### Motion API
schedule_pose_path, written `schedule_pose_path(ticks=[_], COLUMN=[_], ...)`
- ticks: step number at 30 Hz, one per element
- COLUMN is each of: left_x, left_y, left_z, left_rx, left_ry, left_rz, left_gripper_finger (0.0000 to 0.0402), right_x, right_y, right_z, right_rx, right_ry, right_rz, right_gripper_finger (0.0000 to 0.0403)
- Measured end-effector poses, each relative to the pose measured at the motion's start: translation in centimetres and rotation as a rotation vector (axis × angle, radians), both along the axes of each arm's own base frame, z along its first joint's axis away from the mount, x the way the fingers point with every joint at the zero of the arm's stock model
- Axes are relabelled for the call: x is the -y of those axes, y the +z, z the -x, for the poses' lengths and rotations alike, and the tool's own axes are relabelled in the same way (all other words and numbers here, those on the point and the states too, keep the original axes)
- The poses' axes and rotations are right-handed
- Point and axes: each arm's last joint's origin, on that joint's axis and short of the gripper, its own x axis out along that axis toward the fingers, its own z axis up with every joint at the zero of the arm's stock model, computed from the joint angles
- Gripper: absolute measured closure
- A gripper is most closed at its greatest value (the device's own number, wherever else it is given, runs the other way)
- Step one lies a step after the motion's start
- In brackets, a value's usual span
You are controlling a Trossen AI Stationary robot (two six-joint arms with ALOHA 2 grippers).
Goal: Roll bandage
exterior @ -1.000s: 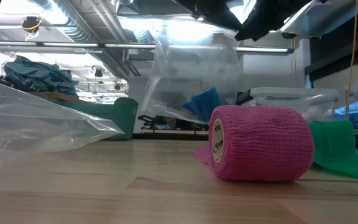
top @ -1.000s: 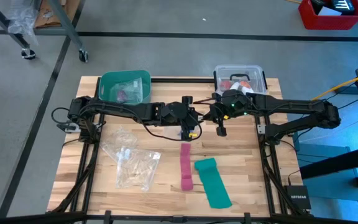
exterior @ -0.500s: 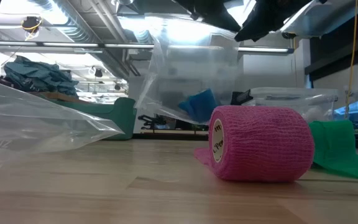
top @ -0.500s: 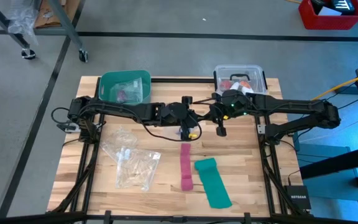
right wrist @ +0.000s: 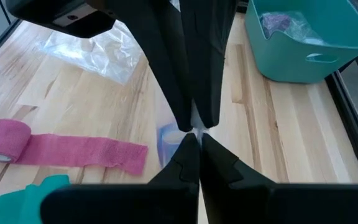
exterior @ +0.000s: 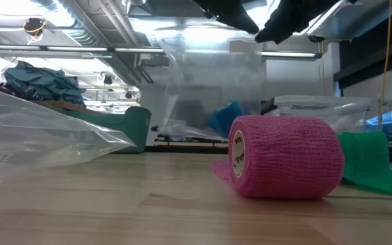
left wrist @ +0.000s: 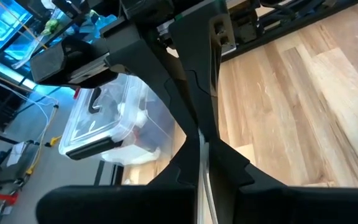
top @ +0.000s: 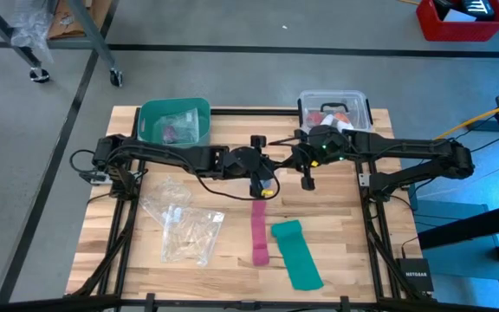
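Both grippers [top: 286,166] clamped on clear bag [exterior: 209,95], blue bandage [exterior: 224,117] now lower inside.

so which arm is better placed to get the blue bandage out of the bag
Left, probably: both sets of jaws are shut on the clear bag, but the bandage hangs nearer the left gripper; the right gripper could hold the bag.

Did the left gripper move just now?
Barely. In the high view the left gripper stayed in about the same place.
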Motion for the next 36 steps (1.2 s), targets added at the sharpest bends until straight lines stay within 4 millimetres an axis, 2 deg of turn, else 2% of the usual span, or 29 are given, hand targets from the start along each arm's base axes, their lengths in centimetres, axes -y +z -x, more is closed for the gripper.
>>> schedule_pose_path(ticks=[19, 36], left_x=[0.5, 1.2], left_y=[0.6, 1.5], left_z=[2.5, 6.1], left_rx=[-0.131, -0.290], left_ry=[0.032, 0.077], left_rz=[0.043, 0.074], left_gripper_finger=[0.0396, 0.0397], right_x=[0.0, 0.0], right_y=[-0.1, -0.1], right_z=[0.1, 0.2], right_rx=[-0.015, -0.015], right_ry=[0.000, 0.001], right_rz=[-0.002, -0.002], right_gripper_finger=[0.0402, 0.0402])
